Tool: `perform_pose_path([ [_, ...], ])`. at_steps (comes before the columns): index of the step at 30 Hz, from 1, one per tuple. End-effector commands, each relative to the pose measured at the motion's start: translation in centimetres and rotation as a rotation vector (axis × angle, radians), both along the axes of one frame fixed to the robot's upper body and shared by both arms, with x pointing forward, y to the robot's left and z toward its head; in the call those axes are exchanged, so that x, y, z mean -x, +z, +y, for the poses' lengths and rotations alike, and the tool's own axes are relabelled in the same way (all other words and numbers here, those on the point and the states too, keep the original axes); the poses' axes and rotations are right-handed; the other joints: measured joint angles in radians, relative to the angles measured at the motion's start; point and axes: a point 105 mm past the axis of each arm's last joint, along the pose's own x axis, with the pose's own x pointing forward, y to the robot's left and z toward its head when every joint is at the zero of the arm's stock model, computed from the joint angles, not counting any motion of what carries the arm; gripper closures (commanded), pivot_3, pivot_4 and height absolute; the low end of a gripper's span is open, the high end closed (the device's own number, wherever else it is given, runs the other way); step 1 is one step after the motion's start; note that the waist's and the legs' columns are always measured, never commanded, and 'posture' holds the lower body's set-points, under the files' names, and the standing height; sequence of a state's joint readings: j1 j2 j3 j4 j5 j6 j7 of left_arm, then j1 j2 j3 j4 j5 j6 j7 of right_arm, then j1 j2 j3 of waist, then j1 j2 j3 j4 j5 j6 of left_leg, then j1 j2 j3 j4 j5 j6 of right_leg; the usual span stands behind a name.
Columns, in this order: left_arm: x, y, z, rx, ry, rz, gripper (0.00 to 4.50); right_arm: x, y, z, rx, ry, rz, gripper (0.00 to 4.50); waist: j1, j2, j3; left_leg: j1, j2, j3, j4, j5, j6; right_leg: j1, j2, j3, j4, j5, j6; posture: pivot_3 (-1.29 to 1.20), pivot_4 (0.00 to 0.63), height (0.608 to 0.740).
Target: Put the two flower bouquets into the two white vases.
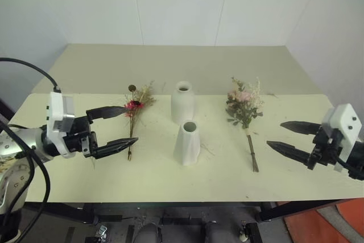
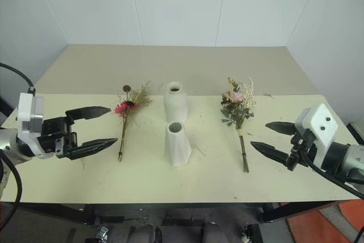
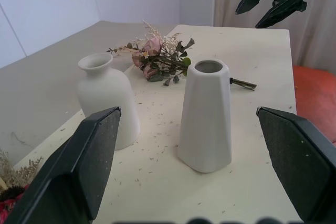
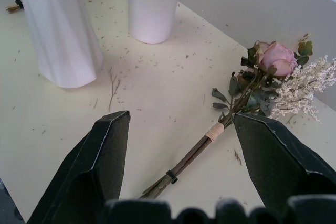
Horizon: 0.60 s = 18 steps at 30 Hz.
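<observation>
Two vases point(image 1: 183, 102) point(image 1: 188, 142) stood mid-table point(image 1: 85, 186), tops cut off in right wrist view. Bouquets point(image 1: 135, 112) point(image 1: 244, 108) lay flat, ungrasped. Left gripper point(image 1: 129, 125), right gripper point(image 1: 275, 135) spread wide, empty.

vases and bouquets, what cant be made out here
- Inside of the cone vase and bottle vase: the head views show only dark mouths, depth hidden by their own walls.
- Magenta bouquet: in the left wrist view cut off by the picture's edge beside the left tool.
- Rose bouquet stem ends: in the right wrist view hidden behind the right tool.
</observation>
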<state>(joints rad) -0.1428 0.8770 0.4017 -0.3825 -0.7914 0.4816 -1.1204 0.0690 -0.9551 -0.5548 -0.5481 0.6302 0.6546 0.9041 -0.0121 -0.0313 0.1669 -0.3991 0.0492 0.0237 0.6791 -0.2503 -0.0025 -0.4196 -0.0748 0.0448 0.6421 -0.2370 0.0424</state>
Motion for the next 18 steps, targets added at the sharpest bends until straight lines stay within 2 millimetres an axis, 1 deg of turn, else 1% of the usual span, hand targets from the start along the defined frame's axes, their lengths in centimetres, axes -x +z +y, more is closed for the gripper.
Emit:
perform_pose_path([
  [1, 0.2, 1.3, -0.4, -0.011, -0.025, -0.052, 0.00, 0.0, 0.8, 0.1, 0.014, 0.015, -0.054, 0.81, 0.000, 0.000, 0.000, 0.000, 0.000, 0.000, 0.000, 0.000, 0.000, 0.000, 0.000, 0.000, 0.000, 0.000, 0.000, 0.00, 0.150, 0.740],
  [7, 0.1, 1.3, -0.1, -0.024, -0.030, -0.047, 0.00, 0.0, 1.0, 0.2, 0.005, 0.010, -0.067, 0.81, -0.001, 0.000, 0.000, 0.000, 0.000, 0.000, 0.000, 0.000, 0.000, 0.000, 0.000, 0.000, 0.000, 0.000, 0.000, 0.00, 0.150, 0.740],
  [13, -0.1, 1.0, -0.4, -0.027, -0.026, -0.045, 0.00, -0.1, 1.0, 0.4, 0.006, 0.007, -0.069, 0.81, -0.001, 0.000, 0.000, 0.000, 0.000, 0.000, 0.000, 0.000, 0.000, 0.000, 0.000, 0.000, 0.000, 0.000, 0.000, 0.00, 0.150, 0.740],
  [18, -0.4, 1.8, -1.2, 0.013, -0.062, -0.062, 0.00, -0.9, 0.4, 1.1, 0.006, -0.015, 0.025, 0.81, -0.001, 0.000, 0.000, 0.000, 0.000, 0.000, 0.000, 0.000, 0.000, 0.000, 0.000, 0.000, 0.000, 0.000, 0.000, 0.00, 0.150, 0.740],
])
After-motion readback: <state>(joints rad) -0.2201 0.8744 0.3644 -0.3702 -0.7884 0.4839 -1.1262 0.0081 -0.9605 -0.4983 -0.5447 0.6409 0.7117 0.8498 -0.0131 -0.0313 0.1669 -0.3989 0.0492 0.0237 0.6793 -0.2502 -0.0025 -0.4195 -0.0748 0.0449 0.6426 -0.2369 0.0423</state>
